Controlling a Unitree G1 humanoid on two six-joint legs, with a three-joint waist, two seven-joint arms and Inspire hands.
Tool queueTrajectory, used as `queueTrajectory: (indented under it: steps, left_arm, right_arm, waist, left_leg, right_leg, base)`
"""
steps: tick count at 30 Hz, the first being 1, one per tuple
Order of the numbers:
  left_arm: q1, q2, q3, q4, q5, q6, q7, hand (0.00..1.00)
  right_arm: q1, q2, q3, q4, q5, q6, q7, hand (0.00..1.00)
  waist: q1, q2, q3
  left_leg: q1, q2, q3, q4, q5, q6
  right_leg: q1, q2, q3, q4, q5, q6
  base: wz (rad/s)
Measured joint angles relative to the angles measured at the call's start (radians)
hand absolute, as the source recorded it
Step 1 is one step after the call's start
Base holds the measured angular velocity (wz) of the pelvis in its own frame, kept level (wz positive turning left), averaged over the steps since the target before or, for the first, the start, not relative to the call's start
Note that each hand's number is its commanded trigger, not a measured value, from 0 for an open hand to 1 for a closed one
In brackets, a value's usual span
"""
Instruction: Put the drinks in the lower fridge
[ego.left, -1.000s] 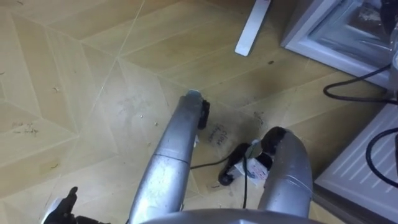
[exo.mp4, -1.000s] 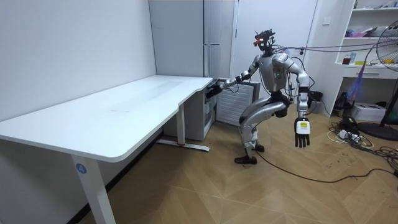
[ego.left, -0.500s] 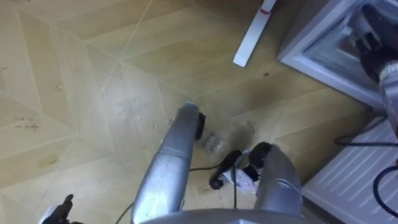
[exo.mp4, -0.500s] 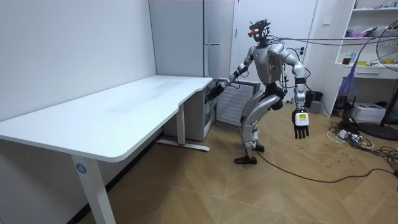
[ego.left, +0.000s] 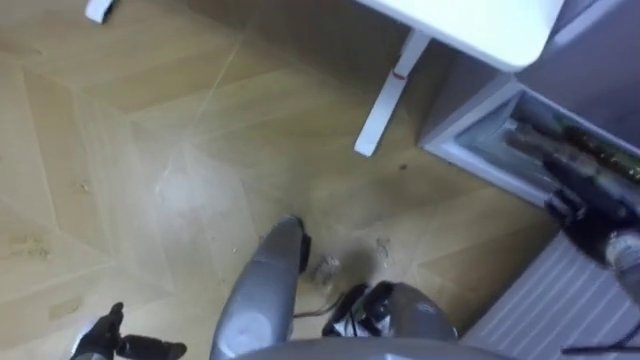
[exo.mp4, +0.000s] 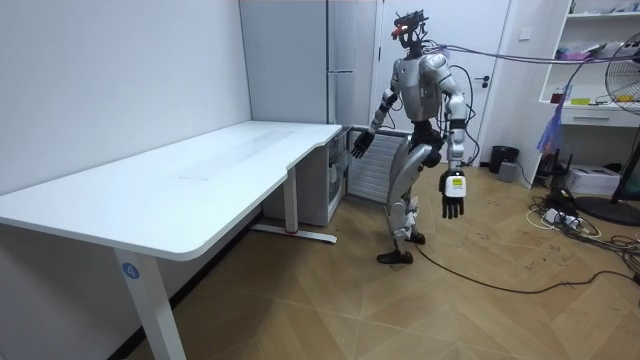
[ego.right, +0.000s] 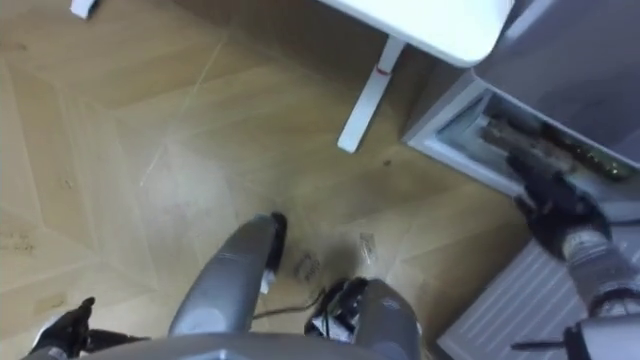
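The lower fridge (ego.left: 468, 150) stands open beside the desk, and blurred things lie on a shelf (ego.left: 572, 142) inside it. My right hand (ego.right: 548, 203) hovers just outside the opening, fingers relaxed and holding nothing; in the room view this right hand (exo.mp4: 360, 143) is raised in front of the fridge (exo.mp4: 326, 185). My left hand (exo.mp4: 453, 193) hangs at my side with straight fingers and is empty; it also sits at the lower left as the left hand (ego.left: 102, 341). I see no drink in either hand. I stand upright on the wooden floor before the fridge.
The white desk (exo.mp4: 200, 170) stands beside the fridge, with its corner (ego.left: 480, 22) and a white foot (ego.left: 383, 100) close by. The fridge's open door (ego.left: 560, 300), white and ribbed, stands at my lower right. A tall grey cabinet (exo.mp4: 300, 60) rises behind. A fan and shelves stand at the room view's right.
I have straightened up from a bent stance. My right hand has drawn back out of the fridge. My left hand has swung in closer to my body. The eye view has shifted.
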Motion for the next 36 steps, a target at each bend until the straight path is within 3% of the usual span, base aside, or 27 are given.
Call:
queueTrajectory:
  steps: [1, 3, 5, 9, 13, 14, 19, 24, 26, 30, 36]
  left_arm:
    - [-0.006, -0.016, 0.000, 0.013, -0.003, -0.002, -0.002, 0.00]
    - [-0.008, -0.037, 0.000, 0.037, -0.004, -0.008, 0.000, 0.00]
    - [-0.007, -0.066, 0.001, 0.076, -0.003, -0.013, 0.004, 0.00]
    - [-0.006, -0.082, 0.027, 0.076, 0.005, -0.016, 0.010, 0.00]
    - [-0.009, -0.117, 0.041, 0.075, 0.033, -0.022, 0.055, 0.00]
    - [-0.009, -0.123, 0.041, 0.076, 0.045, -0.025, 0.059, 0.00]
    - [-0.005, -0.153, 0.075, 0.075, 0.073, -0.023, 0.105, 0.00]
    - [-0.003, -0.156, 0.110, 0.075, 0.073, -0.023, 0.135, 0.00]
    - [-0.009, -0.157, 0.140, 0.075, 0.074, -0.023, 0.150, 0.00]
    - [-0.010, -0.172, 0.175, 0.075, 0.083, -0.025, 0.162, 0.00]
    - [-0.011, -0.186, 0.180, 0.067, 0.087, -0.031, 0.149, 0.00]
  right_arm:
    - [0.029, 0.023, -0.001, 0.010, -0.014, 0.013, 0.013, 0.00]
    - [0.059, 0.057, -0.003, 0.007, -0.048, 0.026, 0.017, 0.00]
    - [0.124, 0.088, -0.004, 0.003, -0.075, 0.029, 0.015, 0.00]
    - [0.187, 0.136, -0.018, 0.002, -0.108, 0.032, 0.007, 0.00]
    - [0.203, 0.175, -0.038, -0.018, -0.118, 0.031, 0.006, 0.00]
    - [0.210, 0.180, -0.042, -0.031, -0.148, 0.031, 0.002, 0.00]
    - [0.229, 0.188, -0.109, -0.100, -0.278, 0.029, -0.038, 0.00]
    - [0.235, 0.190, -0.134, -0.158, -0.305, 0.015, -0.081, 0.00]
    - [0.249, 0.196, -0.138, -0.193, -0.310, -0.004, -0.103, 0.00]
    - [0.258, 0.207, -0.165, -0.207, -0.346, -0.008, -0.126, 0.00]
    - [0.267, 0.208, -0.236, -0.217, -0.387, -0.014, -0.135, 0.00]
  waist:
    - [-0.015, 0.005, -0.0053]
    - [-0.020, 0.011, -0.0083]
    - [-0.029, 0.028, -0.0183]
    - [-0.039, 0.019, -0.0164]
    - [-0.066, 0.011, -0.0161]
    - [-0.082, 0.007, -0.0160]
    - [-0.090, -0.010, -0.0118]
    - [-0.103, -0.014, -0.0123]
    - [-0.115, -0.016, -0.0140]
    - [-0.137, -0.015, -0.0178]
    - [-0.160, -0.012, -0.0199]
  left_leg:
    - [0.028, -0.001, 0.005, -0.018, 0.000, 0.001]
    - [0.083, 0.001, 0.020, -0.053, 0.003, 0.004]
    - [0.158, 0.003, 0.033, -0.105, 0.004, 0.006]
    - [0.251, 0.001, 0.055, -0.171, 0.006, 0.008]
    - [0.313, 0.000, 0.067, -0.218, 0.007, 0.009]
    - [0.327, -0.002, 0.069, -0.227, 0.007, 0.009]
    - [0.380, 0.003, 0.100, -0.260, 0.007, 0.009]
    - [0.427, 0.011, 0.112, -0.289, 0.007, 0.009]
    - [0.445, 0.012, 0.117, -0.298, 0.008, 0.010]
    - [0.470, 0.013, 0.123, -0.304, 0.009, 0.012]
    - [0.472, 0.015, 0.127, -0.311, 0.014, 0.016]
  right_leg:
    - [0.027, 0.003, 0.003, -0.024, 0.006, 0.005]
    - [0.077, 0.013, 0.012, -0.075, 0.022, 0.012]
    - [0.156, 0.027, 0.015, -0.160, 0.052, 0.023]
    - [0.244, 0.035, 0.025, -0.252, 0.080, 0.031]
    - [0.310, 0.046, 0.033, -0.322, 0.114, 0.040]
    - [0.326, 0.047, 0.033, -0.337, 0.118, 0.042]
    - [0.375, 0.055, 0.061, -0.397, 0.146, 0.046]
    - [0.426, 0.073, 0.088, -0.468, 0.190, 0.049]
    - [0.439, 0.073, 0.099, -0.474, 0.193, 0.049]
    - [0.459, 0.072, 0.104, -0.473, 0.194, 0.049]
    - [0.458, 0.073, 0.110, -0.471, 0.201, 0.049]
  base:
    - [-0.09]
    - [-0.15]
    - [-0.17]
    - [-0.15]
    - [-0.10]
    - [-0.04]
    - [-0.16]
    - [-0.21]
    - [-0.09]
    - [-0.05]
    - [-0.04]
